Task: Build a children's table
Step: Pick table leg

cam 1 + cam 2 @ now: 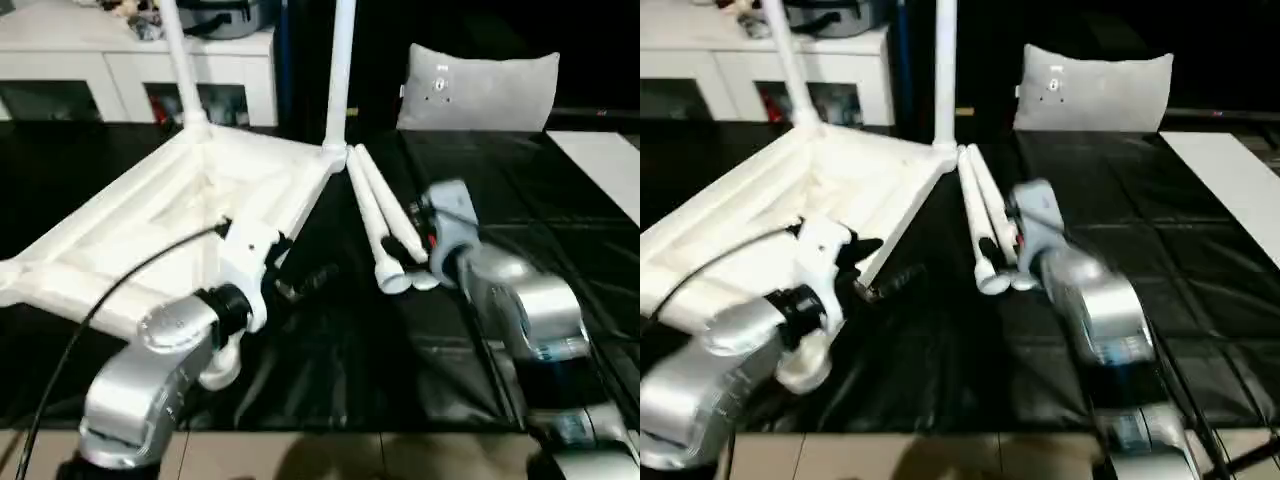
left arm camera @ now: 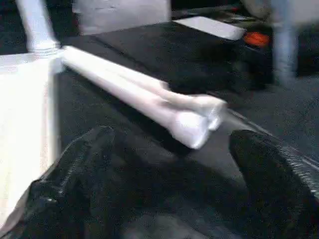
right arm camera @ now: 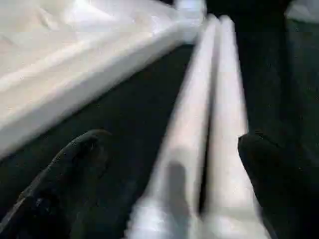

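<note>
Children's table top (image 1: pixel 150 220) lies upside down on the left of the black bench (image 1: pixel 560 220), two legs (image 1: pixel 338 70) already upright in its far sockets. Two loose legs (image 1: pixel 375 215) lie side by side just right of it. Right pincer (image 3: pixel 169 164), released, straddles them; it should close on one leg only. Left pincer (image 2: pixel 164 164) hovers released nearby.

A furnished home-like room used as a robot test space: a white cabinet (image 1: pixel 140 70) with glass doors stands against the far wall, a grey-white pillow (image 1: pixel 478 88) leans upright nearby, and black sheeting (image 1: pixel 400 340) covers the bench.
</note>
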`<state>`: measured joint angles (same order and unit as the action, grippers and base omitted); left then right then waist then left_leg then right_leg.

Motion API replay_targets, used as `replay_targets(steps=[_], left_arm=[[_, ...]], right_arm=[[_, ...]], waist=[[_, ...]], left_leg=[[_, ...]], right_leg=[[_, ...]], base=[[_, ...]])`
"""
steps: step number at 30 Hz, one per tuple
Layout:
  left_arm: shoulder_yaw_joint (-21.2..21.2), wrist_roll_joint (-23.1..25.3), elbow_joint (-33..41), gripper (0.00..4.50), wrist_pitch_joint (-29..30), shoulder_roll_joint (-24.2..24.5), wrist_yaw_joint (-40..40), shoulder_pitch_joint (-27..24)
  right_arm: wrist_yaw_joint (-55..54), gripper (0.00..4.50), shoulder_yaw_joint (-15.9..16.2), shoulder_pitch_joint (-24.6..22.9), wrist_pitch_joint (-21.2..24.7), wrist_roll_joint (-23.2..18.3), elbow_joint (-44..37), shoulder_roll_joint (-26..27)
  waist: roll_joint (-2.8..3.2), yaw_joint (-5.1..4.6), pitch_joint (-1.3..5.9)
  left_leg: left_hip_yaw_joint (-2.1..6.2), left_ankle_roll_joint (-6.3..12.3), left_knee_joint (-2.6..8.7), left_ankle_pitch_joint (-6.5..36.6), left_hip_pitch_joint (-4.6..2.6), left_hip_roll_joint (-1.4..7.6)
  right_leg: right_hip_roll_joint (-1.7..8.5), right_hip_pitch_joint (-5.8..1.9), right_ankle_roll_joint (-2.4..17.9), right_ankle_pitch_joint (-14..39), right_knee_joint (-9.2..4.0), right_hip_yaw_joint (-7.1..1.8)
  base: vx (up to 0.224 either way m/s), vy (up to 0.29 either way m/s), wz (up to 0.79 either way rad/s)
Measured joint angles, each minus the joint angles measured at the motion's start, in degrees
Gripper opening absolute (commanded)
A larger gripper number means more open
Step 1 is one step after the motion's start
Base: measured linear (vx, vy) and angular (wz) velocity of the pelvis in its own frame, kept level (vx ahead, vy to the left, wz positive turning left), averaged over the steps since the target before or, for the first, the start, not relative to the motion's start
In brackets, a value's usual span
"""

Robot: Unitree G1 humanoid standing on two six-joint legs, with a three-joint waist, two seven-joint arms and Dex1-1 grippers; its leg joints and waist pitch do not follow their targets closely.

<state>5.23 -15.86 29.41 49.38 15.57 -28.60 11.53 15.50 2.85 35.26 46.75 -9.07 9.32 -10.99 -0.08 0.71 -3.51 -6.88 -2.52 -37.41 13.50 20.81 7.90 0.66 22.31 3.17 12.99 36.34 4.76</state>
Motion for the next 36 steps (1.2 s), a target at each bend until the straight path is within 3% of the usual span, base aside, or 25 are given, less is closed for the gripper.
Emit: replay_targets(steps=[2, 6, 8, 12, 19, 23, 36], left_arm=[[0.6, -0.1, 0.6, 4.50, 0.9, 1.2, -1.0, -0.1], [0.4, -0.4, 1.6, 4.50, 3.5, 2.4, -1.0, -0.5], [0.1, -0.8, 2.1, 4.50, 4.4, 3.6, -1.0, -0.6], [-0.6, -1.4, 3.5, 4.50, 5.8, 4.7, -0.9, -0.7], [-1.1, -2.0, 6.5, 4.50, 8.6, 7.6, -0.7, -2.7], [-1.6, -2.5, 8.2, 4.50, 10.0, 8.6, -0.6, -3.4], [-2.8, -4.7, 9.9, 4.50, 12.8, 8.7, 0.3, -4.3]], right_arm=[[0.1, 4.50, 0.0, 1.5, -1.8, -0.3, 2.9, 0.9], [0.5, 4.50, -0.4, 6.8, -6.6, -0.1, 14.9, 2.1], [0.3, 4.50, -0.5, 10.4, -8.9, 0.7, 21.9, 2.7], [-0.3, 4.50, -1.0, 15.3, -12.6, 1.7, 31.1, 3.2], [-0.7, 4.50, -0.6, 21.0, -18.2, 4.1, 46.4, 4.1], [-3.4, 4.50, -0.4, 21.7, -20.0, 5.3, 51.4, 5.2], [-3.2, 4.50, -0.5, 24.8, -21.9, 7.6, 60.3, 6.3]], waist=[[-0.08, -0.34, -0.07], [-0.04, -0.65, -0.19], [-0.13, -0.72, -0.24], [-1.03, -0.14, -0.43], [-1.34, 0.98, -0.34], [-1.64, 1.23, -0.46], [-2.46, 1.10, -0.81]], left_leg=[[-0.10, 0.01, 0.06, 0.0, -0.24, 0.12], [-0.42, 0.02, 0.24, 0.0, -0.47, 0.10], [-0.56, 0.12, 0.22, 0.0, -0.40, 0.09], [-1.55, 0.18, 0.29, -0.1, -0.44, 0.07], [-1.94, 0.90, 0.80, -0.3, 0.32, 0.16], [-2.12, 1.03, 0.85, -0.3, 0.69, 0.25], [-2.78, 0.39, 0.86, -0.4, 0.22, 0.71]], right_leg=[[0.49, -0.50, 0.0, -0.1, -0.60, 0.83], [0.83, -0.98, 0.0, -0.1, -1.36, 1.05], [0.94, -0.95, 0.1, -0.2, -1.36, 1.04], [1.62, -0.78, -0.1, -1.9, -1.22, 1.04], [1.68, 0.24, 0.2, -1.9, -0.73, 1.05], [1.69, 1.03, 0.5, -1.6, -0.26, 1.04], [1.69, 0.71, 0.3, -1.7, -0.18, 1.03]], base=[[0.000, 0.000, 0.00], [0.000, 0.000, 0.00], [0.000, 0.000, 0.00], [0.000, 0.000, 0.00], [0.047, -0.014, 0.00], [0.017, -0.005, 0.00], [0.000, 0.000, 0.00]])
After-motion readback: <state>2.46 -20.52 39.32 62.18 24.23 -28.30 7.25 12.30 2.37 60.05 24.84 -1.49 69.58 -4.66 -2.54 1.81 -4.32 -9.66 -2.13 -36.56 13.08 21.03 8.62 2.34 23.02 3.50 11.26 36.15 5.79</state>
